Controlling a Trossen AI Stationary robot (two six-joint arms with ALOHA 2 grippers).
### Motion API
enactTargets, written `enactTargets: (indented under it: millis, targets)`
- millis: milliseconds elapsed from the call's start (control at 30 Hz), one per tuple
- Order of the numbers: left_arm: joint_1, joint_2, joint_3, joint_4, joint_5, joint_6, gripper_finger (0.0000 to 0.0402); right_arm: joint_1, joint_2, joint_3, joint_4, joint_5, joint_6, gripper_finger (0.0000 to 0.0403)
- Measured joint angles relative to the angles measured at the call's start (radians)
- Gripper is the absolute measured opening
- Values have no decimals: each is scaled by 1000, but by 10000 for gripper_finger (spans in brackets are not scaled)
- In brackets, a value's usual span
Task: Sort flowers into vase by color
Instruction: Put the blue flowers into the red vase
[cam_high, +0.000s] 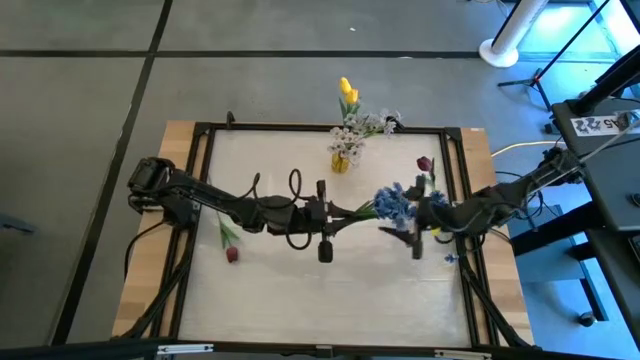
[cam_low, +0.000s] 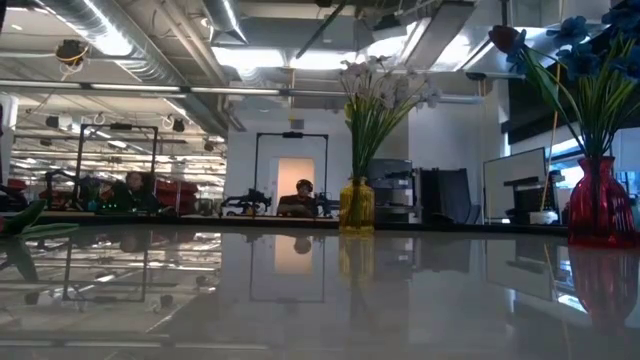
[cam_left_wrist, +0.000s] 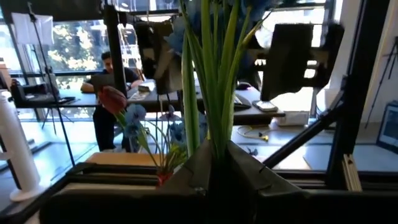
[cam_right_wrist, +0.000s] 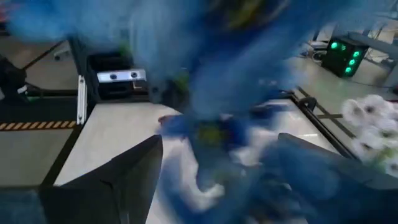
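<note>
My left gripper (cam_high: 348, 213) is over the table's middle, shut on a bunch of blue flowers (cam_high: 393, 203) whose heads point toward the table's right. My right gripper (cam_high: 408, 224) is open just right of those heads. In its wrist view the blurred blue flowers (cam_right_wrist: 217, 74) fill the space in front of its fingers (cam_right_wrist: 134, 174). A yellow vase (cam_high: 341, 160) near the far edge holds white sprigs and yellow tulips (cam_high: 347, 93). A red vase (cam_low: 598, 205) at the right holds blue flowers and a dark red tulip (cam_high: 424, 163). Another dark red tulip (cam_high: 232, 254) lies flat on the table at the left. My left gripper pinches the bunch's green stems (cam_left_wrist: 214, 146) between its two fingers, near their lower end. It comes level from the table's left, in line with the stems. The bunch is lifted clear of the table. My right gripper is at the blue heads; whether it touches them I cannot tell.
A black frame (cam_high: 455, 180) runs around the white table top, with wooden edges outside it. The red vase stands close behind my right gripper. Bare table (cam_high: 330, 300) stretches along the near side. People sit at desks (cam_low: 303, 200) in the room beyond.
</note>
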Motion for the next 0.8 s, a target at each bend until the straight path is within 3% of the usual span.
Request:
enactTargets:
  millis: [133,267,467,600,700,800]
  targets:
    - [0,0,0,-31,0,1,25,-38,50,26,49,-87,2,310]
    - [-5,0,0,-35,1,16,25,-63,76,28,74,-129,52,268]
    - [-5,0,0,-35,0,15,28,-85,77,28,66,-128,84,135]
    - [-15,-9,0,-37,0,16,57,-82,76,28,67,-147,84,26]
    - [-30,-35,0,-93,-10,17,94,-82,76,29,64,-166,86,20]
    - [-55,-106,0,-256,-56,18,128,-82,43,40,-20,-173,109,23]
